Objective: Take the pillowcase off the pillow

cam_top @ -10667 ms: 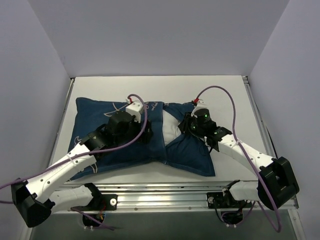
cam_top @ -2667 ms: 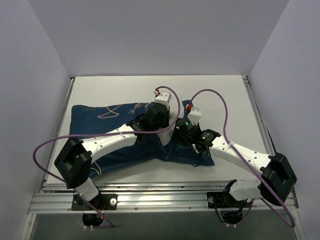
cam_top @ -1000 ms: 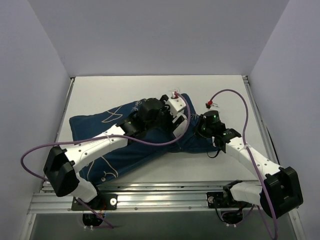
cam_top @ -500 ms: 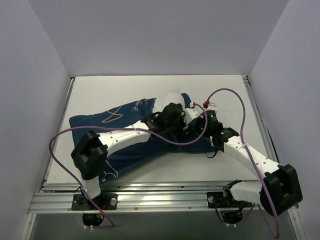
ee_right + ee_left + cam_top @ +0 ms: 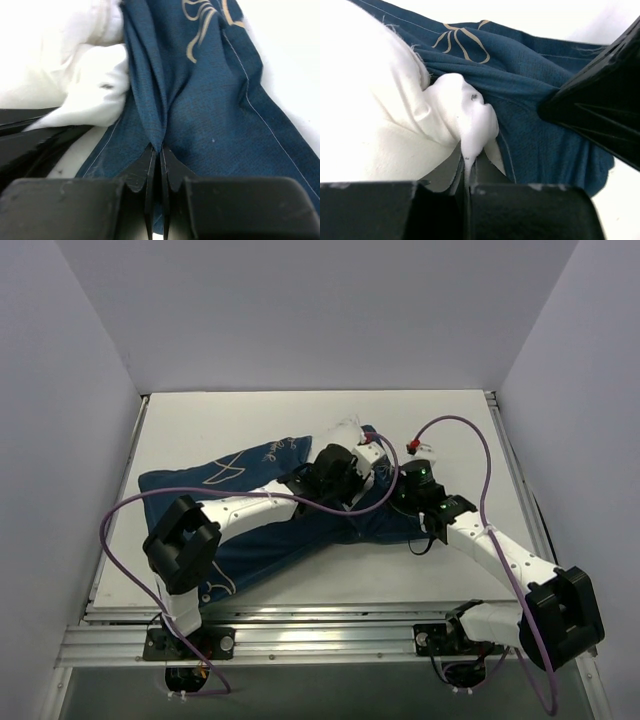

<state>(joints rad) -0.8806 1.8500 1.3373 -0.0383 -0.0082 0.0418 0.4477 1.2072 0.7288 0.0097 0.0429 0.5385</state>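
The navy pillowcase [image 5: 250, 502] lies crumpled across the middle of the table, and the white pillow [image 5: 343, 432] pokes out of its open end at the back. In the left wrist view my left gripper [image 5: 468, 172] is shut on a pinched fold of the pillow [image 5: 470, 117], with the pillowcase [image 5: 540, 110] bunched just to its right. In the right wrist view my right gripper [image 5: 160, 150] is shut on a ridge of the pillowcase [image 5: 210, 110], and the pillow [image 5: 85, 95] bulges at the left. From above, the two grippers, left [image 5: 368, 462] and right [image 5: 400, 486], sit close together at the opening.
White walls enclose the table [image 5: 440, 425] on three sides. Purple cables [image 5: 470, 455] loop above both arms. The aluminium rail [image 5: 330, 632] with the arm bases runs along the near edge.
My left gripper, open a second ago, has reached to the pillowcase's open end and shut on the pillow's exposed corner. The right gripper stayed shut on the pillowcase, barely moving.
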